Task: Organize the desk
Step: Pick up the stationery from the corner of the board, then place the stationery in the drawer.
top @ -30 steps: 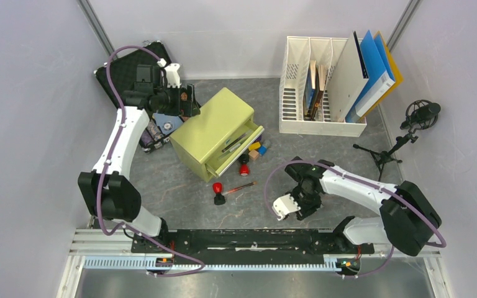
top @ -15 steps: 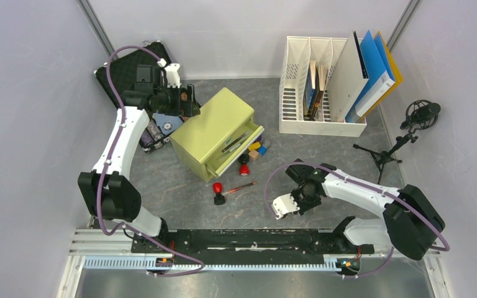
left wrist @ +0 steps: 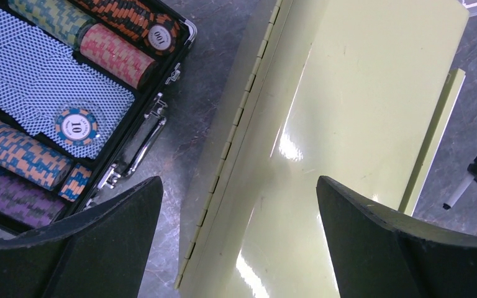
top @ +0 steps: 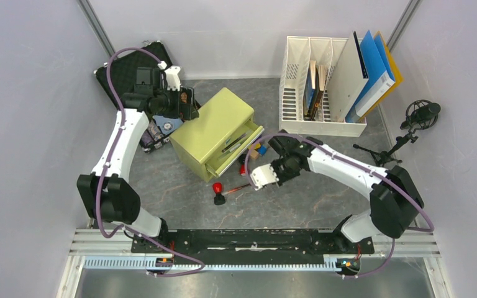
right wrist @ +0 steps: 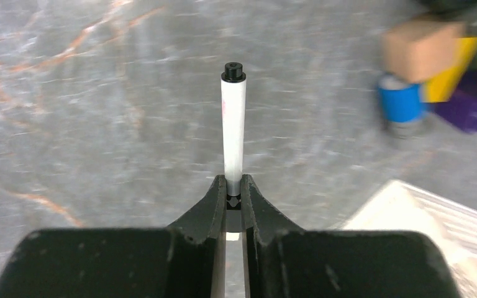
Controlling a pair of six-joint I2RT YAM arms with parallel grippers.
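Observation:
The desk (top: 323,192) is a dark grey marbled surface. My right gripper (right wrist: 234,186) is shut on a white marker (right wrist: 233,124) with a black end, which sticks straight out from the fingertips above the desk (right wrist: 99,124). In the top view this gripper (top: 273,169) hangs just right of the yellow-green cabinet's open drawer (top: 239,146). My left gripper (left wrist: 239,186) is open and empty, over the back left edge of the cabinet (left wrist: 348,112). The top view shows the left gripper (top: 186,102) at the cabinet's (top: 214,127) far corner.
Coloured blocks (top: 258,150), two red stamps (top: 218,189) and a red pencil (top: 241,187) lie in front of the drawer. An open poker chip case (left wrist: 68,93) sits left of the cabinet. A white file organizer (top: 317,87) with folders stands at the back right, a microphone tripod (top: 410,127) at the right.
My right gripper has shut on the white marker and swung from the desk's near edge back and left toward the open drawer. The left arm has not moved.

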